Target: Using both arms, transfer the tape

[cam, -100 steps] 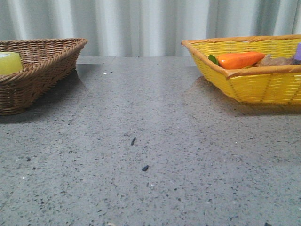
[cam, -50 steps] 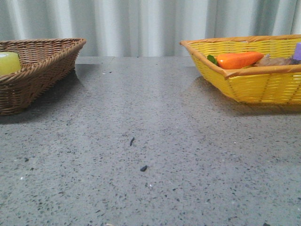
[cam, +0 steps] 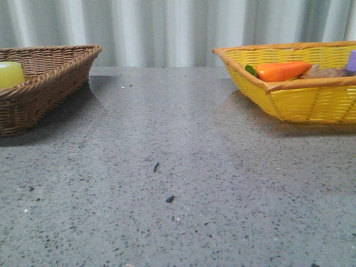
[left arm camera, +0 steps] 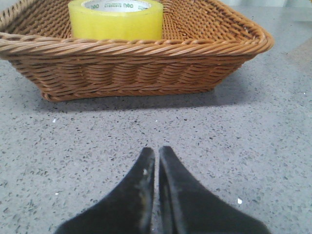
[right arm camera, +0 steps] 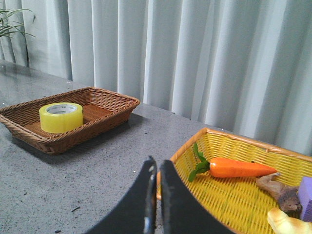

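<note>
The yellow tape roll (left arm camera: pixel 115 18) with a white core and dark lettering lies flat in the brown wicker basket (left arm camera: pixel 146 58). It also shows in the right wrist view (right arm camera: pixel 61 117) and at the far left of the front view (cam: pixel 11 74). My left gripper (left arm camera: pixel 157 152) is shut and empty, low over the table, short of the basket's near wall. My right gripper (right arm camera: pixel 157 163) is shut and empty, held above the table beside the yellow basket (right arm camera: pixel 234 195). Neither arm shows in the front view.
The brown basket (cam: pixel 50 83) stands at the table's left, the yellow basket (cam: pixel 289 94) at the right. The yellow basket holds an orange carrot toy (cam: pixel 283 70), a brown piece (right arm camera: pixel 278 190), a purple block (right arm camera: pixel 306 197) and a pale toy (right arm camera: pixel 287 223). Grey curtain behind.
The front view has shifted very slightly between one second ago and half a second ago. Nothing else has visibly changed.
</note>
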